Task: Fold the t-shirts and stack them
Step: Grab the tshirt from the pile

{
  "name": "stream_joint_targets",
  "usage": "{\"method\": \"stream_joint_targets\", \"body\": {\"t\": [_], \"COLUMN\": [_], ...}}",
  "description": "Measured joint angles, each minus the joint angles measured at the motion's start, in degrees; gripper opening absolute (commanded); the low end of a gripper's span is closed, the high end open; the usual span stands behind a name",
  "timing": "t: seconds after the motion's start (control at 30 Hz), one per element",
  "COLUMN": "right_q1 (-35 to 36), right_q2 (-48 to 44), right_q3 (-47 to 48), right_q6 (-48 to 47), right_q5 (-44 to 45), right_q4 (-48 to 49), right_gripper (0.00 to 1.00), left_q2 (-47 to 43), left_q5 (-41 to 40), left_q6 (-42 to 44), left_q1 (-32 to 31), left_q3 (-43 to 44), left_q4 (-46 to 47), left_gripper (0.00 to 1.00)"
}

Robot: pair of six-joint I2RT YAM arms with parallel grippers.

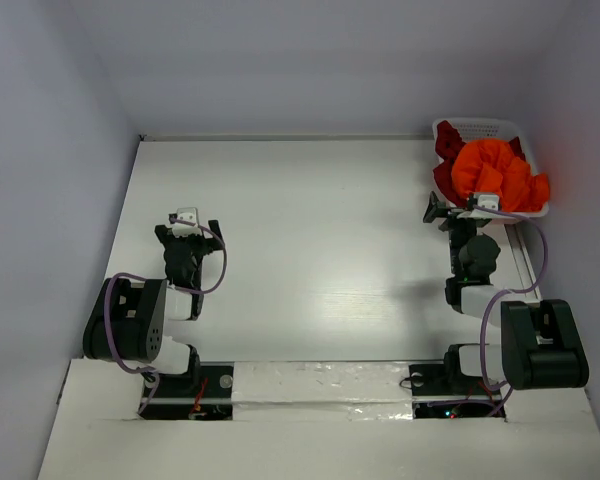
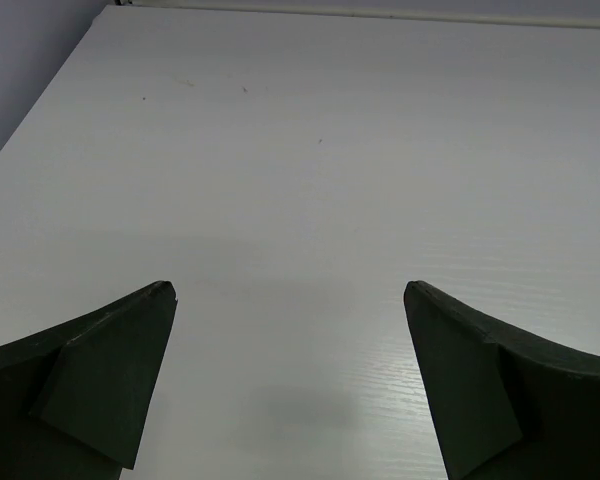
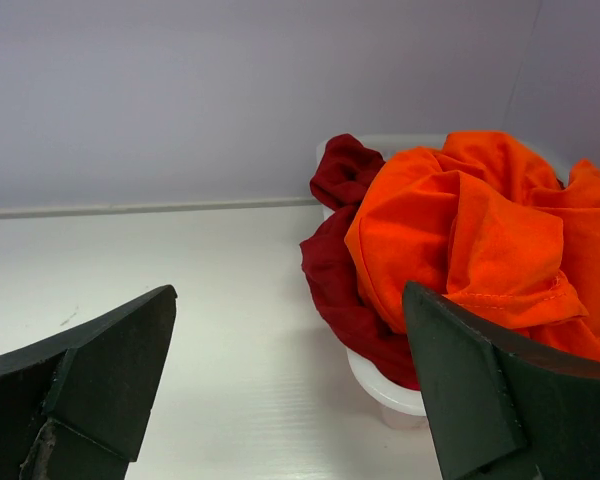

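Observation:
A bright orange t-shirt (image 1: 500,172) lies crumpled on top of dark red t-shirts (image 1: 448,160) in a white basket (image 1: 480,127) at the table's far right. In the right wrist view the orange shirt (image 3: 460,230) and a dark red shirt (image 3: 340,270) spill over the basket's rim (image 3: 385,385). My right gripper (image 1: 460,208) is open and empty, just in front of the basket's near left corner. In its own view the right gripper (image 3: 290,300) has its jaws wide apart. My left gripper (image 1: 187,222) is open and empty over bare table; its own view shows the left gripper (image 2: 290,295) the same.
The white table (image 1: 310,240) is bounded by grey walls at the back and both sides. The basket stands against the right wall. Both arm bases sit at the near edge, with looping cables beside them.

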Motion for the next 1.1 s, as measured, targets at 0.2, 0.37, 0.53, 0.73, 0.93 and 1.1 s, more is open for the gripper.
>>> {"method": "stream_joint_targets", "body": {"t": [0.2,0.37,0.53,0.73,0.93,1.1], "right_q1": [0.0,0.0,0.0,0.0,0.1,0.1], "right_q2": [0.0,0.0,-3.3,-10.3,-17.9,-19.1], "right_q3": [0.0,0.0,11.6,31.3,39.9,43.5], "right_q6": [0.0,0.1,2.3,10.4,21.9,31.8], "right_q5": [0.0,0.1,5.2,6.3,8.9,16.5], "right_q4": [0.0,0.0,-18.9,-40.0,-56.8,-68.8], "right_gripper": [1.0,1.0,1.0,1.0,1.0,1.0], "left_q2": [0.0,0.0,-2.7,-3.7,-8.0,-9.5], "left_q5": [-0.7,-1.7,-6.9,-13.8,-9.8,-2.8], "left_q6": [-0.2,-0.2,-2.8,-18.5,-26.9,-28.2], "left_q1": [0.0,0.0,0.0,-0.2,-4.1,-6.1], "left_q3": [0.2,0.4,9.9,45.3,57.7,62.6], "left_q4": [0.0,0.0,-13.2,-49.9,-63.0,-72.4], "left_gripper": [0.99,0.99,0.99,0.99,0.99,0.99]}}
